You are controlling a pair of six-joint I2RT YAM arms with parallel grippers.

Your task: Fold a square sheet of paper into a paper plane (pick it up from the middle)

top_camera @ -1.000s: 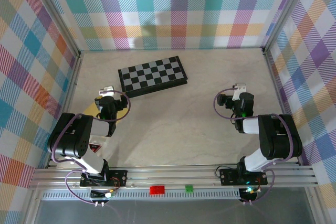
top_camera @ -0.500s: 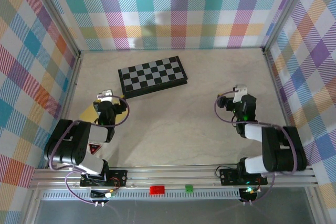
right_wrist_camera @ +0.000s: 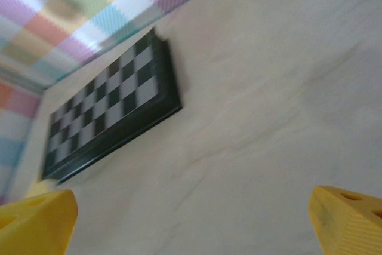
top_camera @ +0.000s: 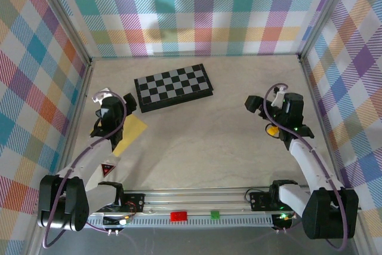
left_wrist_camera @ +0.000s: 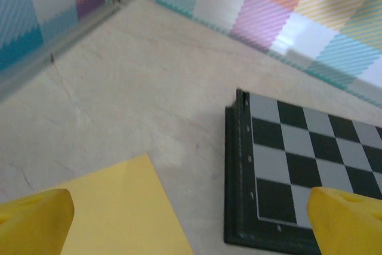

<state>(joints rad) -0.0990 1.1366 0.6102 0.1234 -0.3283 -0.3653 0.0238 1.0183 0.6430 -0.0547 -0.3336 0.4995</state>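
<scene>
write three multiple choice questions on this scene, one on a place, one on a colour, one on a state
1. Where is the sheet?
A. on the table beside the chessboard
B. on top of the chessboard
C. against the back wall

2. What colour is the sheet?
A. white
B. blue
C. yellow

3. How is the left hand?
A. shut on the sheet
B. open and empty
C. shut on the chessboard

Answers:
1 A: bare table shows between sheet and chessboard.
2 C: it is plain yellow in both views.
3 B: its fingers stand wide apart with nothing between them.
</scene>
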